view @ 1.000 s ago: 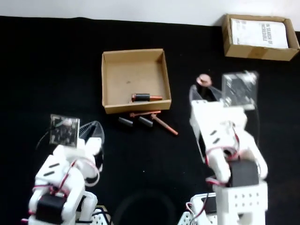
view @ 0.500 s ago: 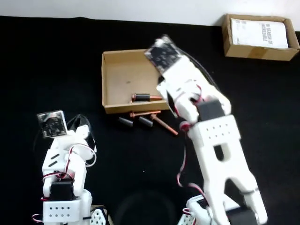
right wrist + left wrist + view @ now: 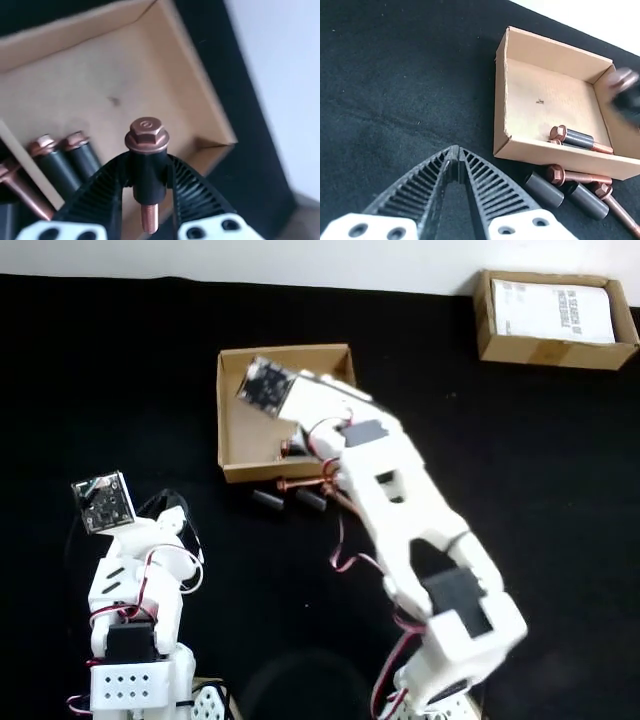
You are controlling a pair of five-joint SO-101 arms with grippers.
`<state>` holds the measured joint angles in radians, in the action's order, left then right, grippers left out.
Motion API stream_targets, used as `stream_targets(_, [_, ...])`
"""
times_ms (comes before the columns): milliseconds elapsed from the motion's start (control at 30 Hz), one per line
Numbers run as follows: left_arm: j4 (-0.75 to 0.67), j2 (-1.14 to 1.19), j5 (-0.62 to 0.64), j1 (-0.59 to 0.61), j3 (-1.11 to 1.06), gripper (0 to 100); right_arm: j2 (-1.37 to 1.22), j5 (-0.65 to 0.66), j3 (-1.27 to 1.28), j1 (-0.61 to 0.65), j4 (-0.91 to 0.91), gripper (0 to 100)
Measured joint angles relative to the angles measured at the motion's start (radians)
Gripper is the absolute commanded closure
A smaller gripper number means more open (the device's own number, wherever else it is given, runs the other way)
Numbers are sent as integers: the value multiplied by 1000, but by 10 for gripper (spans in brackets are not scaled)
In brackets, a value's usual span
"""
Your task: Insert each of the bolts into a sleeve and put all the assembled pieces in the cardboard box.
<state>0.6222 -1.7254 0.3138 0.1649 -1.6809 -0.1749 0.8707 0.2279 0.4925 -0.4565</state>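
Note:
My right gripper (image 3: 147, 162) is shut on an assembled piece (image 3: 146, 137), a copper bolt in a dark sleeve, held above the cardboard box (image 3: 100, 70). Two assembled pieces (image 3: 82, 155) lie inside the box by its near wall. In the high view the right arm (image 3: 370, 470) stretches over the box (image 3: 245, 410). Just outside the box's near wall lie two loose dark sleeves (image 3: 266, 500) (image 3: 312, 500) and loose copper bolts (image 3: 300, 482). My left gripper (image 3: 456, 150) is shut and holds nothing, short of the box (image 3: 545, 95) and the sleeves (image 3: 544, 189), at the table's lower left (image 3: 178, 508).
A second cardboard box (image 3: 555, 315) with a printed sheet inside stands at the far right corner. The black table (image 3: 120, 370) stretches left of the box and between the arms.
The right arm has swung from the right side across to over the cardboard box, carrying the assembled piece. The left arm has drawn slightly back and left.

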Motion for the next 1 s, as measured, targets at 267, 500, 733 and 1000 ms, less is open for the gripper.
stream_targets(267, [0, 0, 0, 0, 0, 970, -178, 0, -23, 12, 63, 985])
stream_targets(500, [0, 0, 0, 0, 0, 970, -180, 0, -78, 32, -74, 891])
stream_targets(733, [0, 0, 0, 0, 0, 970, -97, -150, -153, 78, -334, 872])
stream_targets(1000, [0, 0, 0, 0, 0, 970, 143, -324, -180, 94, -563, 872])
